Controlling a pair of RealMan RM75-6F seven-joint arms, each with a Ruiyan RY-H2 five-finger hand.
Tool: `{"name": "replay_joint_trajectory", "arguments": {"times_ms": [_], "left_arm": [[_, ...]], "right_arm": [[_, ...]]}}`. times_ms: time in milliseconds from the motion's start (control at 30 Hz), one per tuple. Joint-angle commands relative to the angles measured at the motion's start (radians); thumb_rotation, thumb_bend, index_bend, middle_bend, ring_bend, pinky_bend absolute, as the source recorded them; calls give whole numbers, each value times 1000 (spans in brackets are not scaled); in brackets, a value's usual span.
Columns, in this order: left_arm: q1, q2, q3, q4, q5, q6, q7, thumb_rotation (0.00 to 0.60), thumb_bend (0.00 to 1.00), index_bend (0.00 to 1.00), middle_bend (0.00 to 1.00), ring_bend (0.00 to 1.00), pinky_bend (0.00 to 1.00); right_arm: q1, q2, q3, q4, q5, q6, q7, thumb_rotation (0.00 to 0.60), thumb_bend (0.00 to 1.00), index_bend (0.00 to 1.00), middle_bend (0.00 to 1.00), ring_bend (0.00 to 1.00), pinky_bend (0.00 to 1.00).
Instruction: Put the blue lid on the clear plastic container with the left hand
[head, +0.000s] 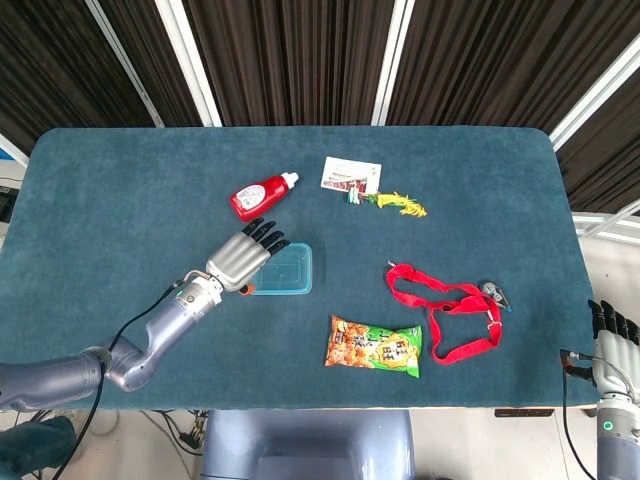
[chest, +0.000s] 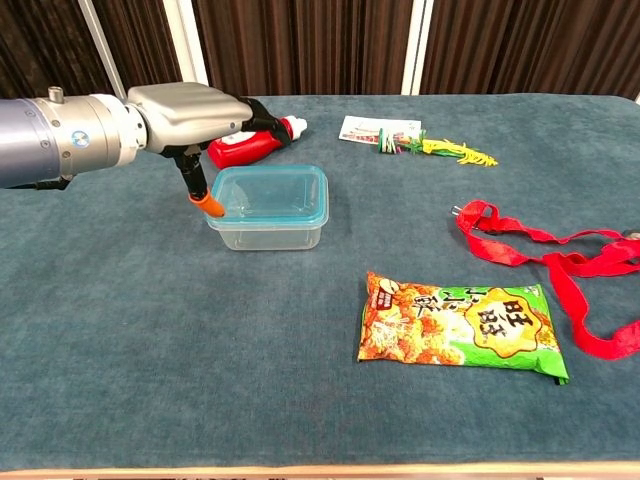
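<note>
blue lid (chest: 272, 190) sits on clear plastic container (chest: 268, 225), mid-table. left hand (chest: 195, 105) flat above its left edge, fingers extended, holding nothing. step: seating; next likely a downward press to snap the rim

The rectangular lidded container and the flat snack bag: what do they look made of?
The clear rectangular plastic container looks like rigid see-through plastic, since the table shows through its walls. Its blue lid seems tinted translucent plastic. The orange and green snack bag looks like glossy printed film, probably plastic, with crinkles and sheen.
</note>
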Motion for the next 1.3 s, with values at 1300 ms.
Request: {"name": "replay_joint_trajectory", "arguments": {"times_ms": [1300], "left_arm": [[34, 11, -49, -74, -56, -28, -66, 600, 169, 226, 277, 0, 72]], "right_arm": [[0, 4, 0, -3, 3, -1, 3, 600, 268, 35, 1, 0, 0]]}}
